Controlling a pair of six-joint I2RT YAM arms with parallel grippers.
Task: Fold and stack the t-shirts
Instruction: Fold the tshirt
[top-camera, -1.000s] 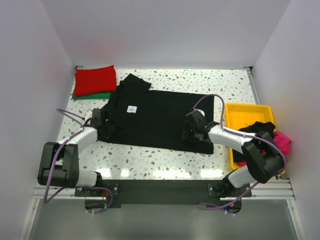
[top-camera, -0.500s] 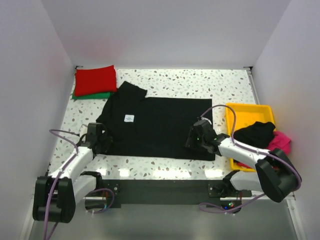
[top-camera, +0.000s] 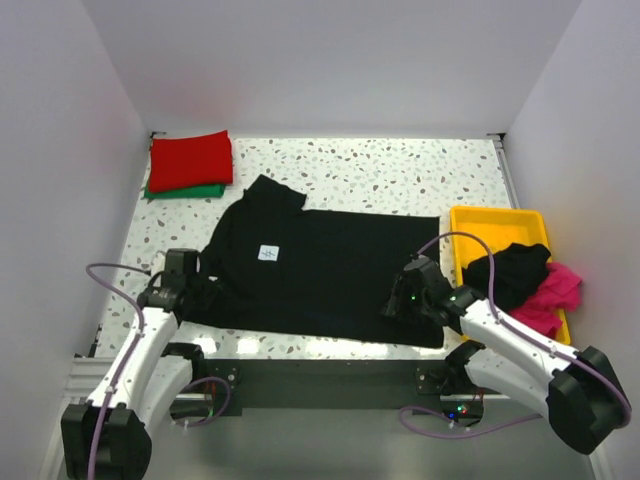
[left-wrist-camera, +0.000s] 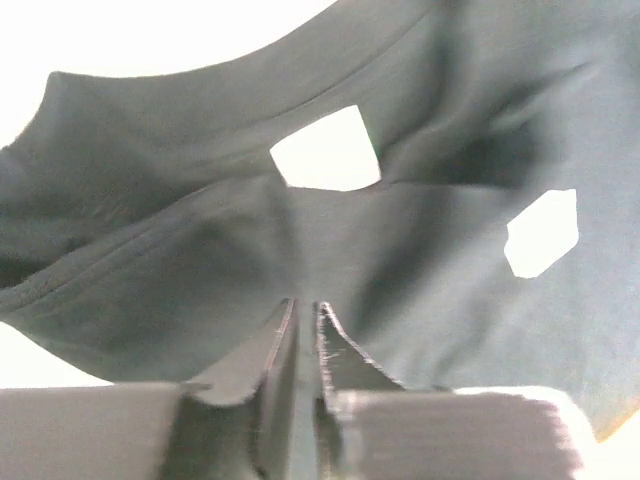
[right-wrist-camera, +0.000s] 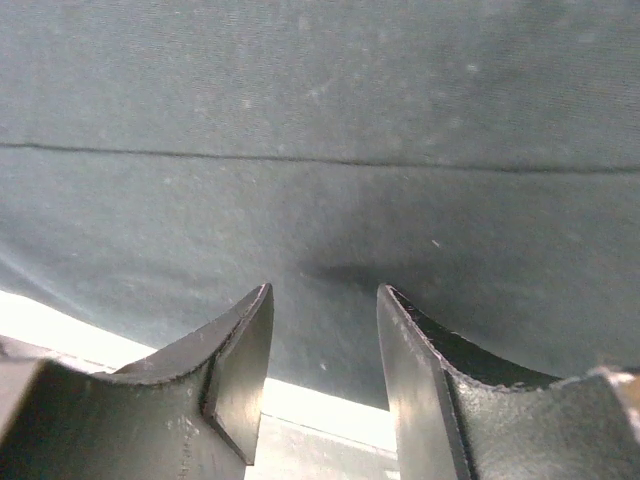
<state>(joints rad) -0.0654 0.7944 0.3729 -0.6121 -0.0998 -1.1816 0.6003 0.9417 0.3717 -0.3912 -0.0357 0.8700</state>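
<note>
At the far left a red t-shirt (top-camera: 190, 160) sat folded on a green t-shirt (top-camera: 186, 190). My left gripper (top-camera: 188, 292) had its fingers just parting above the near-left part of the labelled black t-shirt (top-camera: 320, 265). That shirt lay flat mid-table, long axis left to right, collar leftward. My right gripper (top-camera: 405, 300), fingers apart, sat over its near-right hem. Rightmost, the yellow tray (top-camera: 470, 218) held a crumpled black t-shirt (top-camera: 515, 268) and a pink t-shirt (top-camera: 555, 290).
</note>
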